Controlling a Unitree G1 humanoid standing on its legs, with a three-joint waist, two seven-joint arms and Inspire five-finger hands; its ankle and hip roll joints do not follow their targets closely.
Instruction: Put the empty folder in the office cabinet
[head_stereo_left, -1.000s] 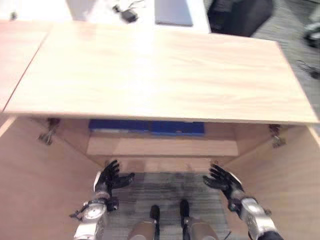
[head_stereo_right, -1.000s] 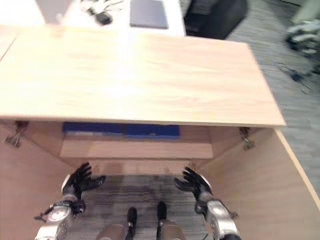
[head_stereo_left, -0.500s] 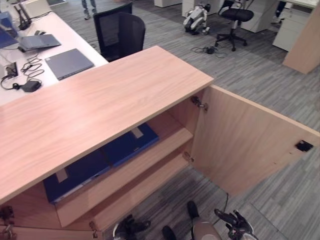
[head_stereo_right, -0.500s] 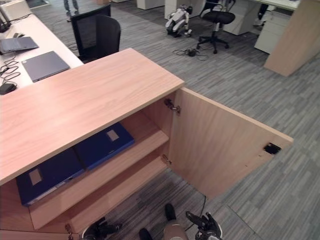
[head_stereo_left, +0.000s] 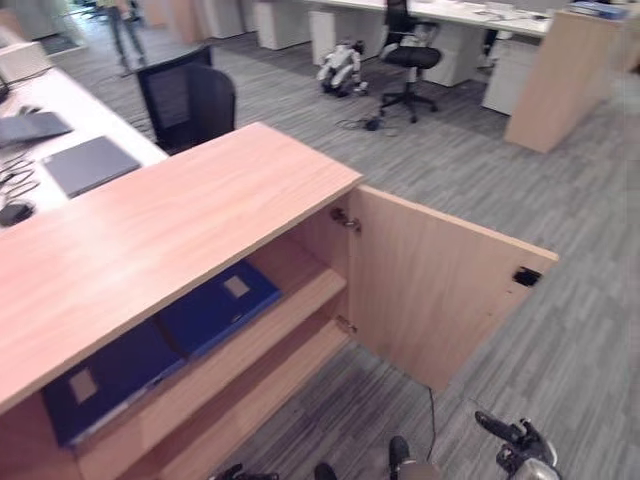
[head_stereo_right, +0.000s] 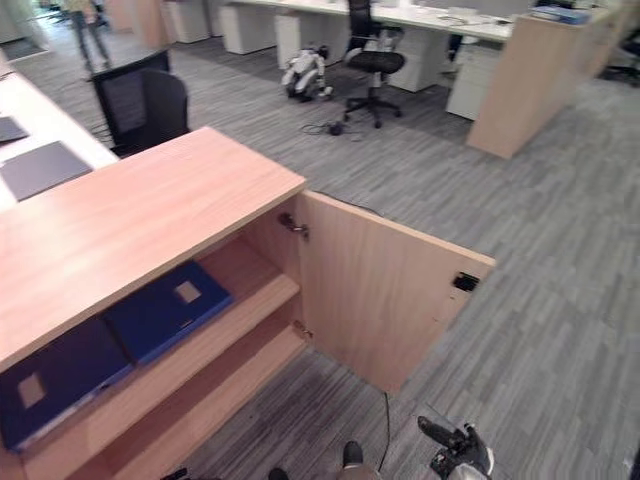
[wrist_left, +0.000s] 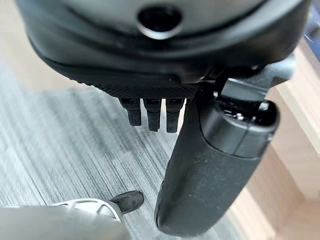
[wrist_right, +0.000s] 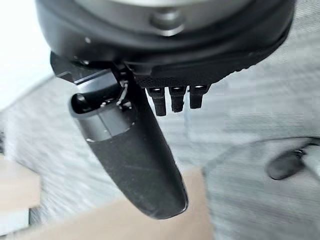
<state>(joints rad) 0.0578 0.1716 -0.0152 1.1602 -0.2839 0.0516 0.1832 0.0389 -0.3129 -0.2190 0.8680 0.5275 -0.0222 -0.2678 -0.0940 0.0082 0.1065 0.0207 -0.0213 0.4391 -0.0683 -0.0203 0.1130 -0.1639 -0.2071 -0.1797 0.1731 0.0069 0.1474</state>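
Lying flat on a pale wooden cabinet (head_stereo_left: 180, 215) shelf, two blue rectangular folders (head_stereo_right: 165, 308) are seen, well apart from the right hand (head_stereo_left: 520, 445), whose fingers are spread empty; the left hand (wrist_left: 200, 150) is likewise held relaxed, gripping nothing.

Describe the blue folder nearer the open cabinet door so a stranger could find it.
Start at the wooden office cabinet with its door swung open. On its upper shelf lie two blue folders; this folder is the brighter blue one, nearer the door hinge.

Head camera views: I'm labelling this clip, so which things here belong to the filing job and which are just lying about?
Job:
light wooden office cabinet
its open door
two dark blue flat folders on the upper shelf
right robot hand, empty

Lying about:
black office chair
grey closed laptop
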